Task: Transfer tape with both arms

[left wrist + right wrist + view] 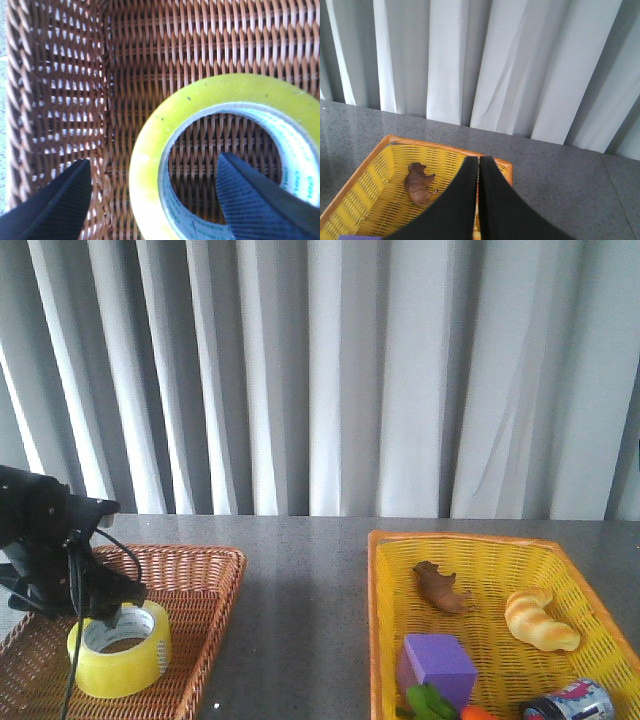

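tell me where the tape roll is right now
In the front view the tape lies flat in the brown wicker basket on the left, under the left gripper, whose open fingers straddle its wall, one inside the core.

— What sits lower right?
— A yellow plastic mesh basket point(385, 640) holding a brown toy animal point(443, 589), a croissant-shaped bread point(538, 619) and a purple cube point(438, 661).
— Lower left?
— A brown wicker tray point(200, 565).

We count two baskets: one brown wicker basket point(215, 570) at lower left and one yellow basket point(470, 545) at lower right. The wicker one holds one tape point(120, 650). In the yellow we count one brown animal figure point(443, 589), one croissant point(538, 619), one purple cube point(437, 665), one can point(570, 704), one green item point(428, 702) and one orange item point(477, 712).
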